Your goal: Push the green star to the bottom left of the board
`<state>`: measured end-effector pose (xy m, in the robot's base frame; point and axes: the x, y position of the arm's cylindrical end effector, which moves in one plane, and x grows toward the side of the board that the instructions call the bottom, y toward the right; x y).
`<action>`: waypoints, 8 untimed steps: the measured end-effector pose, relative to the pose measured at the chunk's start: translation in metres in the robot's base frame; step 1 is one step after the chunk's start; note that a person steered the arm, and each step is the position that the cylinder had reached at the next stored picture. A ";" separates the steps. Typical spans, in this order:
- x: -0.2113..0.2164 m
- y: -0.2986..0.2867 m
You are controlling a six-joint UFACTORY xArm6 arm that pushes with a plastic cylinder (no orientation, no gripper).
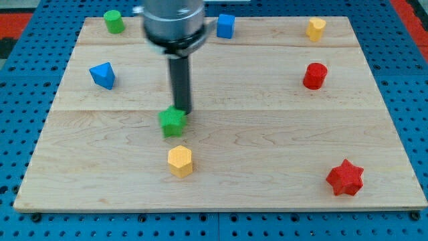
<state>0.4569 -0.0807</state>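
My tip [182, 111], a bare rod holding nothing, touches the star's [172, 122] upper-right edge near frame centre; the board's [80, 181] lower-left corner lies beyond the star.

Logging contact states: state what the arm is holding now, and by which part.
Nothing is held; the rod cannot grip. My tip presses against the upper right edge of the green star, just above the yellow block.

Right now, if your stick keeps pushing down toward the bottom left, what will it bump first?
My tip already sits against the green star, at its upper right. Going on that way, the yellow hexagon lies just below the line, so the star might graze it.
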 end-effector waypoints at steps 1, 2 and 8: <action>0.025 -0.060; 0.006 -0.041; 0.036 -0.139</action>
